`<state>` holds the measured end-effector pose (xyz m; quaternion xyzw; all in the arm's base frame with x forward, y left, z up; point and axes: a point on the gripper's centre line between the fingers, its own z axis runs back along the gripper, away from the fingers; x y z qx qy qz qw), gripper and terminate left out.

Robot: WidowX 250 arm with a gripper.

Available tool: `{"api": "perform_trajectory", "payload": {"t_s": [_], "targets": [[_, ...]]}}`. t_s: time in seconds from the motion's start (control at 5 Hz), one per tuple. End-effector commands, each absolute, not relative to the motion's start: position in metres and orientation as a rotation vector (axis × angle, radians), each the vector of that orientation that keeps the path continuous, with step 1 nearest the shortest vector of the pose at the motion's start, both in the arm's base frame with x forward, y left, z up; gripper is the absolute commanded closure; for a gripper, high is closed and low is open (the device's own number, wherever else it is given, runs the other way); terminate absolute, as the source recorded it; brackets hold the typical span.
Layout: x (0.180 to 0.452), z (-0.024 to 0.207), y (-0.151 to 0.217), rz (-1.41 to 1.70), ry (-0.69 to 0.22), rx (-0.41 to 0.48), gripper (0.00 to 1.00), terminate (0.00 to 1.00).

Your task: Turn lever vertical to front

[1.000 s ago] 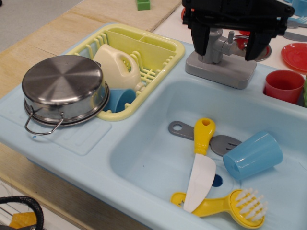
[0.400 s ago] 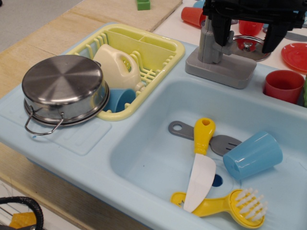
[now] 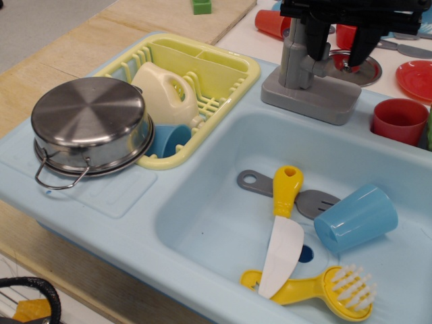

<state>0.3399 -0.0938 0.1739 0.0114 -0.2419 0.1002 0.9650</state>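
The grey toy-tap column [image 3: 294,59] stands on its flat grey base [image 3: 309,98] at the sink's back rim. The lever [image 3: 319,64] is a short grey stub on the column's right side, and the black finger in front of it hides most of it. My black gripper [image 3: 338,48] hangs from the top edge, just right of the column. One of its fingers [image 3: 316,32] is by the column and the other is further right. The jaws are apart, and red and metal things behind show through the gap.
The light-blue sink [image 3: 202,223] holds a grey spatula [image 3: 251,182], a yellow-handled knife [image 3: 283,229], a blue cup [image 3: 356,217] and a yellow brush [image 3: 324,287]. A yellow dish rack [image 3: 223,74] and a steel pot [image 3: 91,125] are at the left. A red cup [image 3: 399,120] is at the right.
The gripper has risen and shifted right, off the column. Its jaws spanned the column a second ago. They are now closer together, beside the column at the lever.
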Motion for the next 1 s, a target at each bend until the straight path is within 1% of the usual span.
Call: {"api": "perform_trajectory", "payload": {"t_s": [0.0,0.2,0.4,0.8], "targets": [[0.332,0.181,-0.093,0.246,-0.511,0.008,1.00,0.00],[0.317,0.176,-0.088,0.286,-0.541,-0.011,1.00,0.00],[0.307,0.174,-0.089,0.329,-0.511,-0.002,1.00,0.00],[0.290,0.161,-0.084,0.404,-0.441,-0.017,1.00,0.00]]}}
